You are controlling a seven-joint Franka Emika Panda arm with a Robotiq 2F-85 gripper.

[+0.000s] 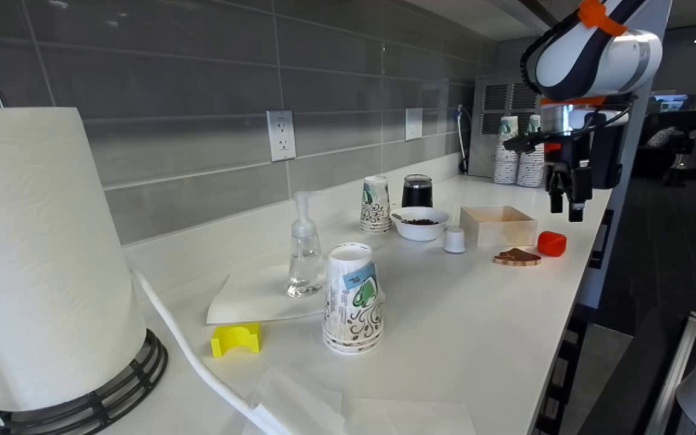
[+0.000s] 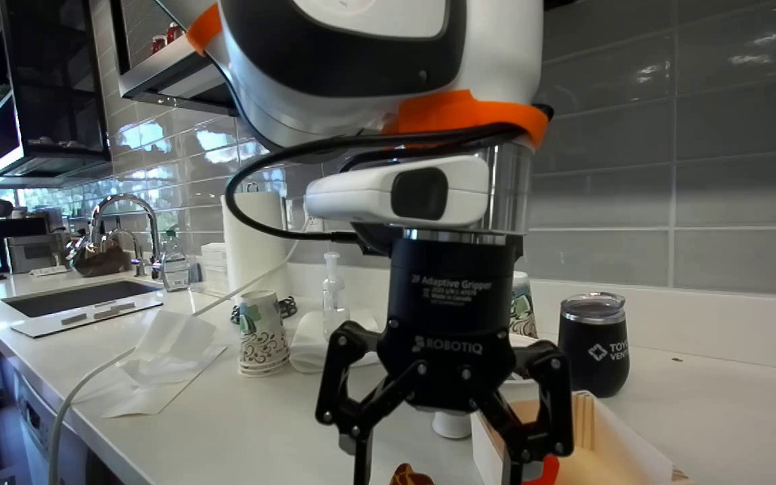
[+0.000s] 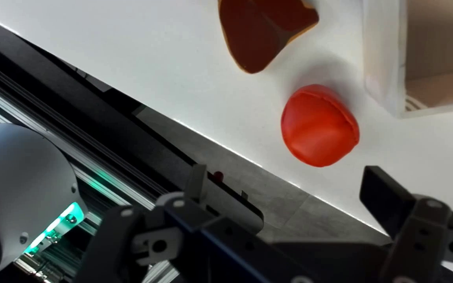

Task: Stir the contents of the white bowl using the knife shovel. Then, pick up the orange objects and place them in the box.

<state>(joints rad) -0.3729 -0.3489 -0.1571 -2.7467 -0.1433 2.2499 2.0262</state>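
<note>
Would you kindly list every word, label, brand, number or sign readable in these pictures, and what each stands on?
"2F Adaptive Gripper": on the gripper.
"Made in Canada": gripper, small; neighbouring lines too blurred.
"ROBOTIQ": gripper, lower down.
"TOYO" over "VENT": black cup, last letters turning out of sight.
"KA", apparently: white robot part in the wrist view, sideways; other letters unclear.
Blue label on the paper cups: too small to read.

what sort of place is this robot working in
Probably a kitchen or an office break room: there's a sink, a paper towel roll and a stack of paper cups.
</note>
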